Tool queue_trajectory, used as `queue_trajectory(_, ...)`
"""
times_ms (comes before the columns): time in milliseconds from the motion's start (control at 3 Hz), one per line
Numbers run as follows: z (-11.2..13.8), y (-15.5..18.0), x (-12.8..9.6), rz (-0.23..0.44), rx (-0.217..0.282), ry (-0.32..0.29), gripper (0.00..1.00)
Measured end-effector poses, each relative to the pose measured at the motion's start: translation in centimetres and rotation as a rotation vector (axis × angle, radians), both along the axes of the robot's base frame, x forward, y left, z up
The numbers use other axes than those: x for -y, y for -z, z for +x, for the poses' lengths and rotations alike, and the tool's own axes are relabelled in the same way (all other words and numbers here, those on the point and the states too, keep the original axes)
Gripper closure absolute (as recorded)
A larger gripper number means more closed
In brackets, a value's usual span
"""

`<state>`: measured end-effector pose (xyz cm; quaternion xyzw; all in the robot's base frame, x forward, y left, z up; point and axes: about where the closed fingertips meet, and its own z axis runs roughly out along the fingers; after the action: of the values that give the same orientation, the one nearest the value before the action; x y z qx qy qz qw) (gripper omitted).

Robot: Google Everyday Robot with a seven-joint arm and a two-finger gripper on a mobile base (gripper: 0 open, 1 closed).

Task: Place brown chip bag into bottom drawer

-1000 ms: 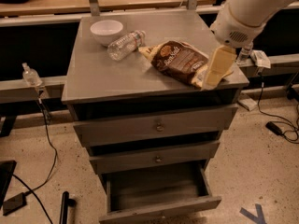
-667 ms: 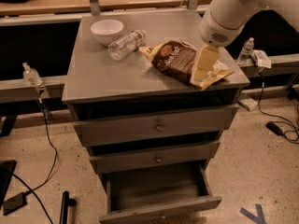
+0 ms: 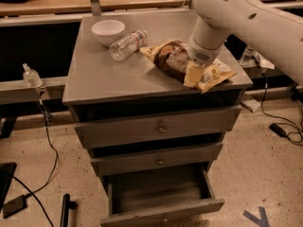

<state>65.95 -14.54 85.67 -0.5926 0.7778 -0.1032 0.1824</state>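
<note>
The tool (image 3: 194, 74), its grip impossible to tell, sits at the near-right end of the brown chip bag (image 3: 169, 58), which stretches far-left across the bench (image 3: 94, 74).

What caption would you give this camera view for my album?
Robot gripper at the brown chip bag atop the grey cabinet, bottom drawer open below.

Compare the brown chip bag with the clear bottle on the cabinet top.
The brown chip bag is dark, opaque and crinkly with cream-yellow ends; the bottle is clear plastic. The bag has the gripper down on its right part, near the front right corner; the bottle lies free of the gripper, beside the white bowl. Both lie on their sides on the grey cabinet top.
</note>
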Motion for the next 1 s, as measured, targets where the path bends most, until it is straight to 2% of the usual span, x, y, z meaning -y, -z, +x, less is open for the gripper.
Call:
queue_trajectory(667, -0.33, 0.22, -0.24, -0.014, -0.009, -0.004, 0.86)
queue_trajectory(1000, -0.34, 0.1, -0.25, -0.014, -0.009, -0.004, 1.0)
